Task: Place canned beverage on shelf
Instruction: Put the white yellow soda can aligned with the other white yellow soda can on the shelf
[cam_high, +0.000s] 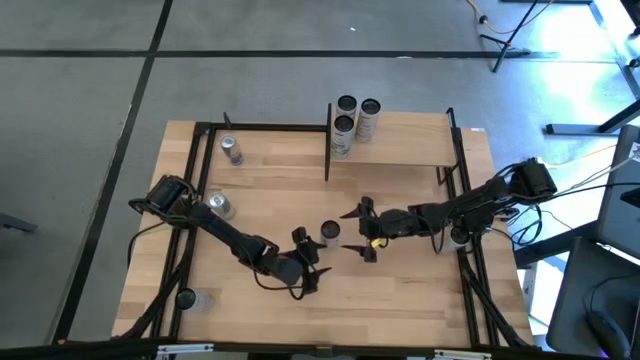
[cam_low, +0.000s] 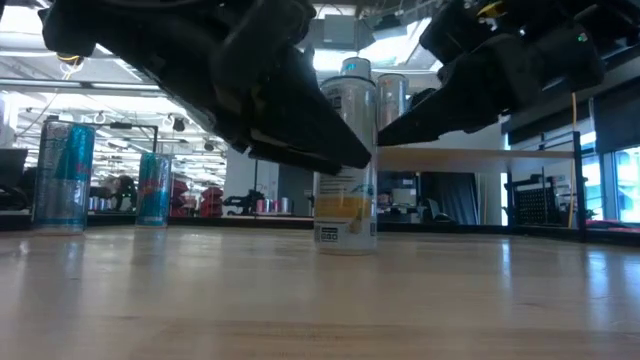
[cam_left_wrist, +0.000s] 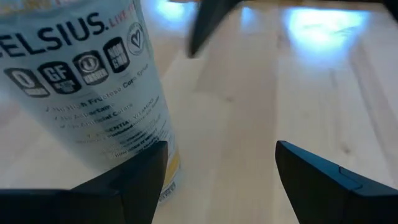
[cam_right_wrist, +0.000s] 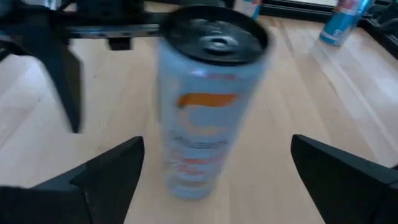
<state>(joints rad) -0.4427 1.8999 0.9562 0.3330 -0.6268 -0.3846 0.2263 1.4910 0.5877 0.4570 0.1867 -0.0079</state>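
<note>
I log one tall white aluminium drink can (cam_high: 330, 231), upright mid-table between my left gripper (cam_high: 308, 260) and right gripper (cam_high: 360, 229), both spread wide, neither gripping. Raised light-wood shelf (cam_high: 400, 150) carries three cans (cam_high: 352, 117).

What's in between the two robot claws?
A white can stands upright on the table between the open left gripper and the open right gripper. The high view shows it; neither touches it.
</note>
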